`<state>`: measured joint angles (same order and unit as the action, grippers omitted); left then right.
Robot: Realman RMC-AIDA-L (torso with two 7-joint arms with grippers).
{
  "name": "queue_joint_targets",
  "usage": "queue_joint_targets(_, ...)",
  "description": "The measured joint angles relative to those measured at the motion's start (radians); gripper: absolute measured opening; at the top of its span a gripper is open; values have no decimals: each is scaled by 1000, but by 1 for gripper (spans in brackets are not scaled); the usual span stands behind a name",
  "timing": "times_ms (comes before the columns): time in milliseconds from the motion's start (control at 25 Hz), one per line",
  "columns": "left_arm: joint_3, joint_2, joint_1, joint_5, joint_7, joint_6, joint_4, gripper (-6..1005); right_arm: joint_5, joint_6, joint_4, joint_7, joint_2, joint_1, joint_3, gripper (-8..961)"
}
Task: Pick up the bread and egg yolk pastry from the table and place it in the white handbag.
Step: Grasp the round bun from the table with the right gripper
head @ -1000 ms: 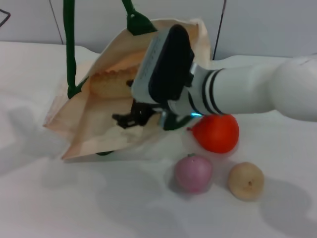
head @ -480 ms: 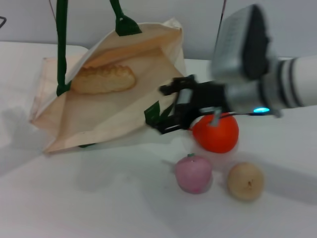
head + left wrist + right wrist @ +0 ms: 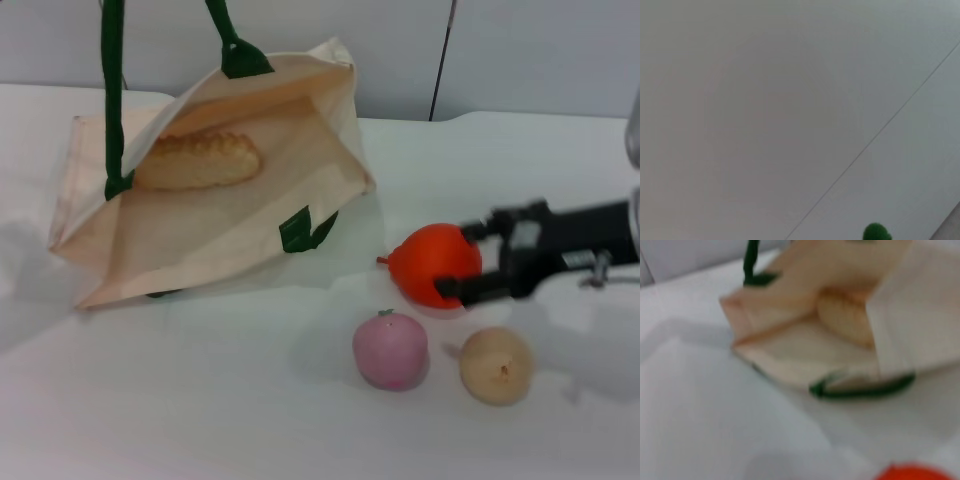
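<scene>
Cream white handbag (image 3: pixel 200 235) holding bread (image 3: pixel 197 161), right pincer (image 3: pixel 478 262) spread empty above egg yolk pastry (image 3: pixel 496 365)

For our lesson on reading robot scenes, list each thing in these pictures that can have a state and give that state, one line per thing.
white handbag: lying on the table, mouth open.
bread: inside the handbag.
egg yolk pastry: on the table, not yet picked up.
pink fruit: on the table, beside the pastry.
orange fruit: on the table.
right gripper: open, empty, by the orange fruit.
</scene>
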<state>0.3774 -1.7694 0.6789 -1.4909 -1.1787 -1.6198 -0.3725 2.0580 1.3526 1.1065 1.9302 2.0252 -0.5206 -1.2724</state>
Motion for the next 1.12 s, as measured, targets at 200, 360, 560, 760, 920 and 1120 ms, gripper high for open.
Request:
queue_joint_targets(200,0,5,-6,-4,1,4,5,213,120,33,-10,58,5,25,-1,891)
queue_joint_targets(360,0,5,-13,-7,2,10,5,215,155,54,-25,76,4,27,5,891)
queue_joint_targets(560,0,7,-13,-8,3,11,3,217,215,65,-52,93,4,19,12,890)
queue_joint_targets(760,-2,7,-13,-9,4,12,3,219,258,59,-151,93,4,-30,4,890)
queue_joint_targets(920,-13,7,-13,-9,4,12,3,220,276,67,-202,92,5,-63,-7,889)
queue_joint_targets(1120,-14,7,-15,-9,4,20,4,222,281,71,-187,93,7,-59,-13,888)
